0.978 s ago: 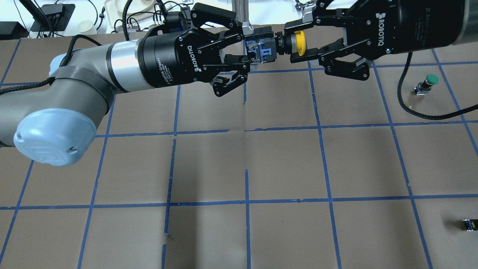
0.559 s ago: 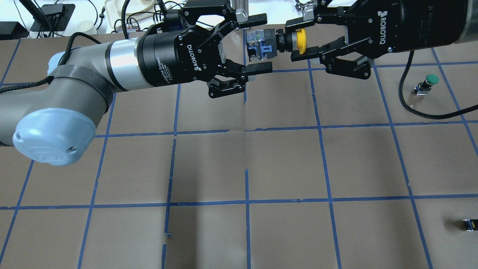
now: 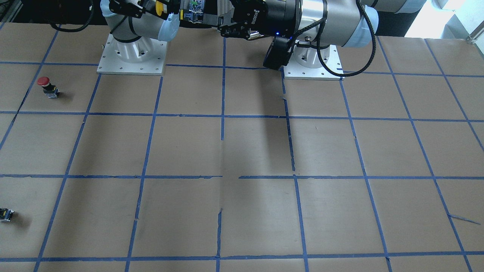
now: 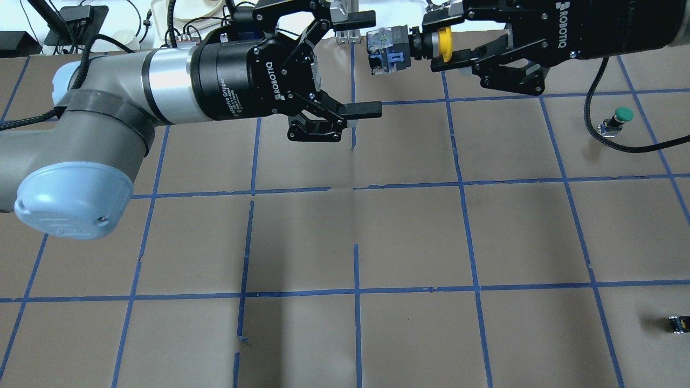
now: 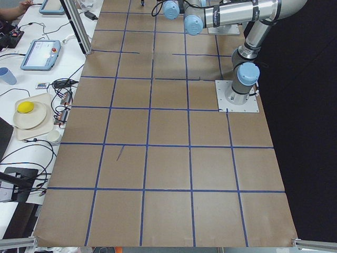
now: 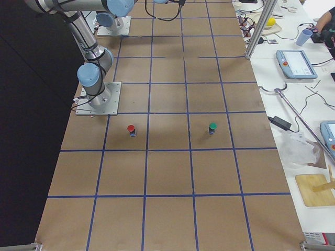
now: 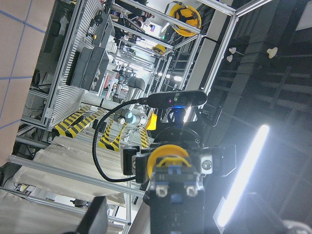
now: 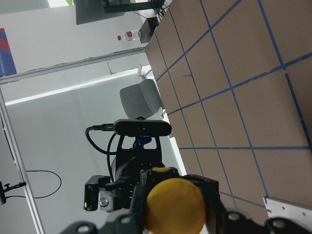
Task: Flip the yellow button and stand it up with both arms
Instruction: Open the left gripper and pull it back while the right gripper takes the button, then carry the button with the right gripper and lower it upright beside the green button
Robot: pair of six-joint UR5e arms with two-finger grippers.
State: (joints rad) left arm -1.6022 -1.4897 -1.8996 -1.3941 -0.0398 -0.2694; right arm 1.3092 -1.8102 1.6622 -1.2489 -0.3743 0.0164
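Note:
The yellow button is held level in the air over the table's far edge, its black-and-grey body pointing toward the left arm. My right gripper is shut on its yellow cap. My left gripper is open wide, its fingertips level with the end of the body and not touching it. The left wrist view shows the body end-on with the cap behind it. The right wrist view shows the cap up close. The button also shows in the front-facing view.
A green-capped button stands at the right of the table. A red-capped button stands nearer the robot's right base. Brown paper with blue tape lines covers the table.
My left gripper has opened and let go of the button's body, then drawn back a little to the left. My right gripper keeps the cap and has shifted slightly farther and to the right.

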